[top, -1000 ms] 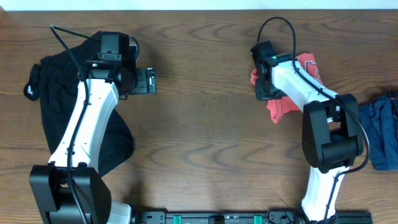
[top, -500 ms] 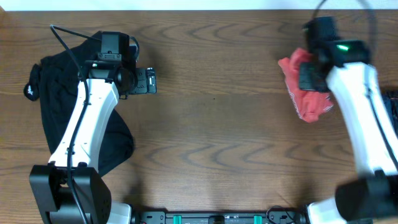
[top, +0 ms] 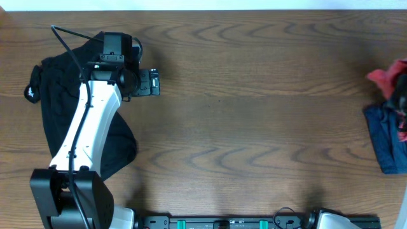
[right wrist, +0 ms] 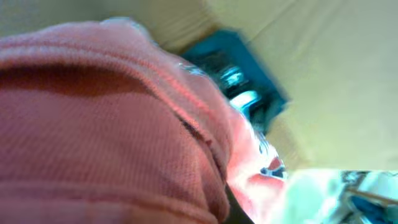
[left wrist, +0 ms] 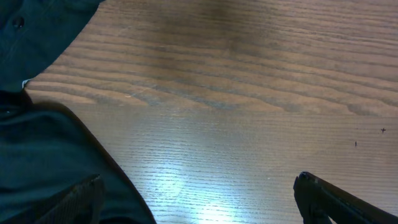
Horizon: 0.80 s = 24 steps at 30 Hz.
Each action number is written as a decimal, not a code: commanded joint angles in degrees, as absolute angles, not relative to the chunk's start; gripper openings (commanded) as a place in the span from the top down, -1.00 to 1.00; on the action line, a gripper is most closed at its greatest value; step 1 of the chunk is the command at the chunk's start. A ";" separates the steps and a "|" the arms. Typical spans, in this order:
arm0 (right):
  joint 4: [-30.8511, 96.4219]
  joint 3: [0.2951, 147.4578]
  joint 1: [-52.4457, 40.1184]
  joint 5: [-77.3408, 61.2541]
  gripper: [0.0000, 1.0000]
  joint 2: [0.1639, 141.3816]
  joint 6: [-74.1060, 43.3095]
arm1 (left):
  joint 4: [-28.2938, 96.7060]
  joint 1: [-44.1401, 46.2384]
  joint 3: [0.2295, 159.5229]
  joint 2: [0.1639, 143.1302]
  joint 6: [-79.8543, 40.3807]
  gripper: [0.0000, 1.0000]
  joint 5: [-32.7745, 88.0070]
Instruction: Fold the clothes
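Your left tool (top: 152, 83) sits in the upper left of the overhead view, just past the right edge of the black garment (top: 48, 108). Its fingers (left wrist: 336, 202) stand wide apart with only bare tabletop (top: 254, 127) between them, so it holds nothing. The black cloth lies rumpled on the left of the frame, partly under the arm.

At the far right edge, the red garment (top: 389, 74) is bunched just above a blue denim piece (top: 385, 140). The left half of the right wrist view is filled with blurred red knit pressed close to the lens. That cloth covers most of the right tool, which is clamped shut. My guess is that it has hold of the bunch.

All three pieces should handle as light, limp fabric. They will drape and slide on the smooth wood, and a pinch in the middle only gathers a wad. Take the knit by a hem or a shoulder seam, one corner per tool, so it hangs flat before you lay it down. The denim looks thicker, so it will likely hold a crease better. No piece looks folded yet.
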<state>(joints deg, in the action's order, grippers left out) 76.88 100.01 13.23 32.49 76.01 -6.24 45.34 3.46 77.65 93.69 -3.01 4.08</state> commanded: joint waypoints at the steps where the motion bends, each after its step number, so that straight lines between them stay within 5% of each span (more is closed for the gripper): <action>1: 71.64 101.56 16.69 43.31 0.98 75.81 -1.61 | 45.34 3.27 77.08 94.35 -3.11 -0.96 3.40; 12: 47.33 101.56 25.76 42.61 0.98 82.76 7.07 | 45.32 3.29 77.08 94.35 -3.33 -0.95 3.42; 24: 40.03 101.56 32.60 39.20 0.98 91.66 14.63 | 45.15 3.27 77.08 94.35 -6.26 -0.96 6.76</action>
<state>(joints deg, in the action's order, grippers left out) 42.46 100.36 30.83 39.07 90.24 10.26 45.08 3.49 77.58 93.69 -4.97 5.69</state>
